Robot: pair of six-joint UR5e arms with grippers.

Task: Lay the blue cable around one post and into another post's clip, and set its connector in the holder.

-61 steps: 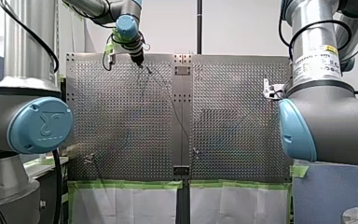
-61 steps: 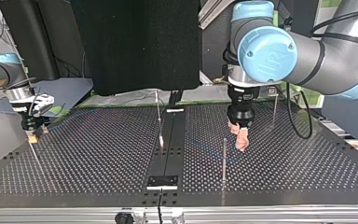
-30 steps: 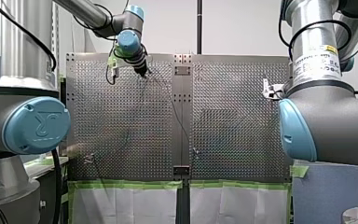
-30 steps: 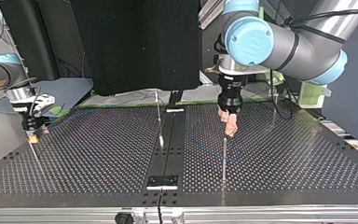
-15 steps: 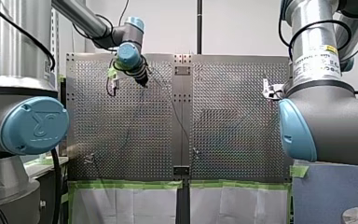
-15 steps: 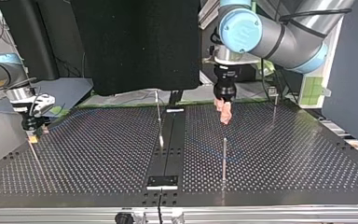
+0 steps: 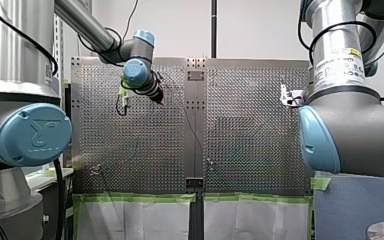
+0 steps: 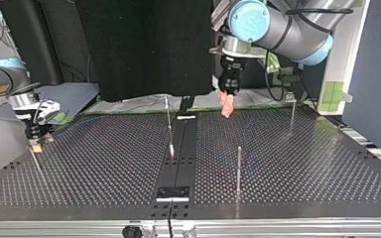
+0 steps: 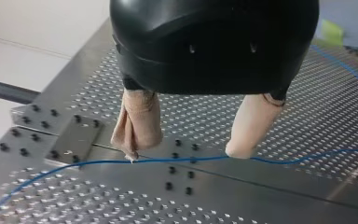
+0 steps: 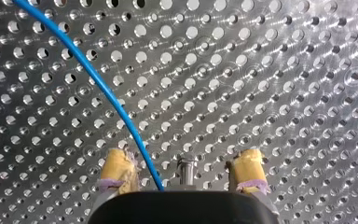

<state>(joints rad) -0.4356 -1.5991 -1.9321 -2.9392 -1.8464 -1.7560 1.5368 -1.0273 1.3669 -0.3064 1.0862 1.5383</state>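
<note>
Left of the table's (image 9: 279,121) centre strip, my left gripper (image 9: 184,154) hangs with its beige pads spread wide, gripping nothing. The blue cable (image 9: 42,171) lies on the table well below their tips. My right gripper (image 10: 182,171) is likewise spread, with the cable running between its yellow pads, close by one. The left should probably descend squarely, straddle the cable, pinch gently and keep slack.

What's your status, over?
Left gripper open, over blue cable, not holding it. Right gripper open, post and cable between its fingers. Nothing blocking.
</note>
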